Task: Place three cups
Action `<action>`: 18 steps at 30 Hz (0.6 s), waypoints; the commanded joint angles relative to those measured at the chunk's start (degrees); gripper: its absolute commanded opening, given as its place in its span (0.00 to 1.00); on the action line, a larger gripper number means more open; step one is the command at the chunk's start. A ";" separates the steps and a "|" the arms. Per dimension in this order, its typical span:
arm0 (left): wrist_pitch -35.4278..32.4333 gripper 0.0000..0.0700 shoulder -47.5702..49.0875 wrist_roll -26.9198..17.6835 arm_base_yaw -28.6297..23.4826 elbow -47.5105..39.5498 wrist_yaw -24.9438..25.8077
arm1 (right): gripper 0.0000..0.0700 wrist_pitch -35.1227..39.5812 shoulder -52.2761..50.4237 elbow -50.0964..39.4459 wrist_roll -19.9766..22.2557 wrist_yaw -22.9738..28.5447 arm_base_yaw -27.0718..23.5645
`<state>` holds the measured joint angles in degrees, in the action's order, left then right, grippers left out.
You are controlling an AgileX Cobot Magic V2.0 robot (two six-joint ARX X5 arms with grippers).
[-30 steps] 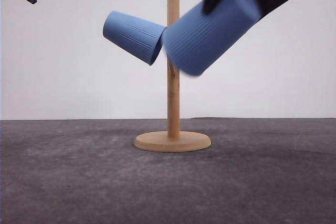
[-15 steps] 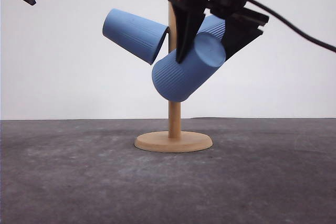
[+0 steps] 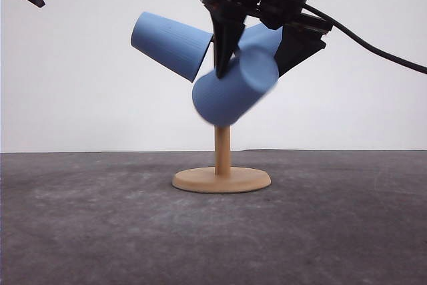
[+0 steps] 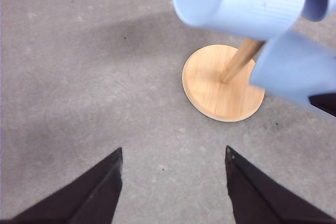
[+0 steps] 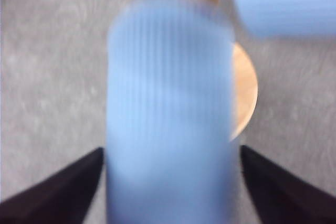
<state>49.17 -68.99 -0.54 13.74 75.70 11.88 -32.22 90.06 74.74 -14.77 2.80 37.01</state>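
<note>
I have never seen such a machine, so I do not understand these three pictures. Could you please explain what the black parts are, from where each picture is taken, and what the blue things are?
The black parts are the grippers of a robot with two arms. One picture looks forward over a dark grey table; the other two come from cameras on each wrist.

On the table stands a light wooden rack with a round base and an upright pole. A light-blue ribbed cup hangs tilted on it, and part of a second cup shows behind the right gripper.

The right gripper's fingers stand on both sides of a third light-blue cup, which is blurred; whether they press it, I cannot tell. The left gripper is open, above the table and holding nothing.
</note>
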 commanded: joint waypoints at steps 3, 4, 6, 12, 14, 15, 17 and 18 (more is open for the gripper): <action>-0.27 0.51 -0.70 -0.04 0.11 1.51 -0.11 | 0.84 0.50 1.12 0.70 -0.73 -0.16 0.26; -0.28 0.51 -0.70 -0.04 0.11 1.51 -0.11 | 0.84 0.46 1.14 0.70 -0.74 -0.48 0.26; -0.23 0.51 -0.70 -0.04 0.11 1.51 -0.11 | 0.84 0.52 1.11 0.70 -0.74 -1.07 0.26; 1.11 0.51 -0.70 -0.37 0.09 1.51 -0.11 | 0.84 0.03 -0.84 0.70 1.01 -1.66 0.23; 1.38 0.51 -0.70 -0.57 0.09 1.51 -0.09 | 0.84 0.01 -2.37 0.70 2.26 -1.69 0.20; 1.51 0.51 -0.70 -0.72 0.09 1.51 -0.11 | 0.84 -0.02 -3.30 0.70 2.91 -1.73 0.20; 2.10 0.51 -0.70 -1.40 0.09 1.51 -0.09 | 0.84 -0.49 -5.39 0.70 4.37 -1.67 0.15; 2.49 0.51 -0.70 -1.86 0.08 1.51 -0.11 | 0.84 -1.05 -6.62 0.70 5.07 -1.66 -0.06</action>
<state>51.65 -68.99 -1.00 13.74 75.70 11.89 -33.22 83.77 74.72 -11.64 1.15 36.68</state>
